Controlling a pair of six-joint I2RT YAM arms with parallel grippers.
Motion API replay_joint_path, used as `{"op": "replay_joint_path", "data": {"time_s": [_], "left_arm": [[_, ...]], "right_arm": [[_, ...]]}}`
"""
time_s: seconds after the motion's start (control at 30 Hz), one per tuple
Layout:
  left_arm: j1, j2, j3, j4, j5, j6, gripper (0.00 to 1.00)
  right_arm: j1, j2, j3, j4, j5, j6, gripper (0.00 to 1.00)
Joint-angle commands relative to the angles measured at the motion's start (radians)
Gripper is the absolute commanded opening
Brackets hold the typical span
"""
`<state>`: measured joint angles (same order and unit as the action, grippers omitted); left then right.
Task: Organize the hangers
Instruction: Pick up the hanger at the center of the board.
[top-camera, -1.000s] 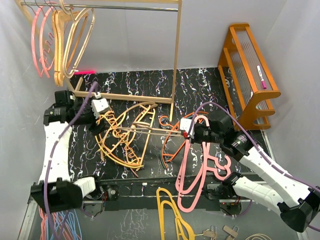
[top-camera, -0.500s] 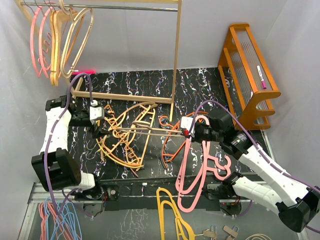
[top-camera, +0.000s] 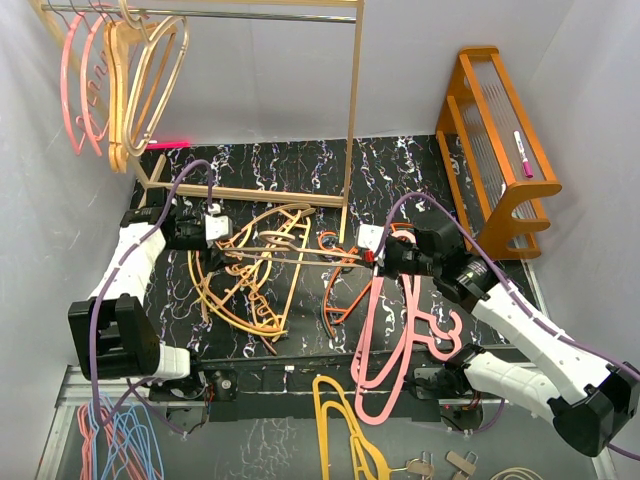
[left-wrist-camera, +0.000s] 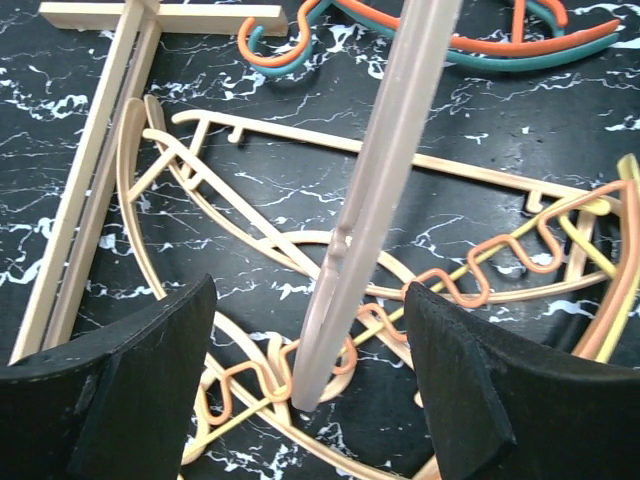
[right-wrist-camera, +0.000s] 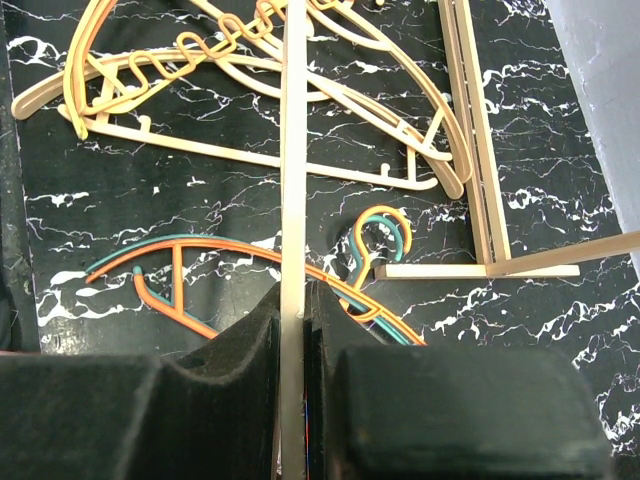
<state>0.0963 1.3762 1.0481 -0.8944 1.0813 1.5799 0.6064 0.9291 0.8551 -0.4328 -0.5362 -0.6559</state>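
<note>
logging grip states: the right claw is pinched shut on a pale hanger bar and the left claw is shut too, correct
The left claw is open: the left wrist view shows its fingers wide apart, a pale rod passing between them with gaps either side. The right claw is pinched shut on the pale hanger bar.

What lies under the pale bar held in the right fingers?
Under the pale bar lie the orange-teal hangers and tan hangers on the black mat. Where they cross beneath it, the bar hides them.

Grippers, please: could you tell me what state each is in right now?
Left gripper: open, straddling the pale hanger.
Right gripper: shut on the pale hanger.
</note>
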Motion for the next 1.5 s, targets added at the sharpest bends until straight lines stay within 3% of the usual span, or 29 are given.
{"op": "replay_joint_path", "data": {"time_s": [0.0,0.13,0.37,0.53,0.6,0.67,0.73,0.77,0.8,0.83,0.87,0.9,1.0,1.17,1.23,1.33,1.47], "left_arm": [[-0.009,0.022,0.002,0.074,0.032,-0.049,0.69],[-0.008,0.045,-0.011,-0.001,-0.016,0.022,0.44],[0.057,0.051,-0.049,-0.044,-0.009,0.087,0.39],[0.068,0.071,-0.022,-0.093,0.008,0.123,0.15],[0.067,0.071,-0.016,-0.111,0.026,0.132,0.12],[0.069,0.066,-0.012,-0.131,0.043,0.145,0.0],[0.069,0.061,0.0,-0.18,0.055,0.189,0.0],[0.068,0.058,0.013,-0.214,0.057,0.207,0.0],[0.068,0.05,0.031,-0.252,0.057,0.198,0.0],[0.07,0.035,0.049,-0.257,0.051,0.136,0.0],[0.07,0.011,0.069,-0.216,0.037,-0.011,0.0],[0.07,-0.021,0.084,-0.16,0.011,-0.169,0.0],[0.073,-0.159,0.098,-0.043,-0.141,-0.513,0.0],[0.083,-0.38,0.147,-0.065,-0.335,-0.867,0.0],[0.083,-0.455,0.175,-0.05,-0.452,-1.031,0.0],[0.083,-0.555,0.233,-0.076,-0.62,-1.165,0.0],[0.083,-0.653,0.276,-0.155,-0.753,-1.209,0.0]], "right_arm": [[-0.002,0.001,0.055,0.097,-0.021,0.013,0.08],[-0.005,0.006,0.052,0.108,-0.013,0.011,0.08],[-0.024,0.012,0.05,0.112,-0.032,0.006,0.08],[-0.029,0.019,0.051,0.116,-0.048,0.011,0.08],[-0.029,0.018,0.048,0.128,-0.056,0.02,0.08],[-0.029,0.018,0.043,0.139,-0.059,0.027,0.08],[-0.028,0.021,0.041,0.151,-0.058,0.04,0.08],[-0.029,0.026,0.041,0.161,-0.053,0.051,0.09],[-0.03,0.029,0.043,0.176,-0.04,0.073,0.23],[-0.029,0.029,0.045,0.198,-0.019,0.103,0.5],[-0.029,0.026,0.046,0.22,-0.003,0.127,0.91],[-0.028,0.023,0.051,0.243,0.023,0.147,0.97],[-0.029,0.024,0.093,0.292,0.148,0.226,0.98],[-0.03,0.035,0.179,0.356,0.471,0.446,0.98],[-0.031,0.034,0.208,0.356,0.518,0.5,0.98],[-0.034,0.024,0.248,0.34,0.51,0.529,0.98],[-0.041,0.011,0.252,0.409,0.558,0.567,0.98]]}}
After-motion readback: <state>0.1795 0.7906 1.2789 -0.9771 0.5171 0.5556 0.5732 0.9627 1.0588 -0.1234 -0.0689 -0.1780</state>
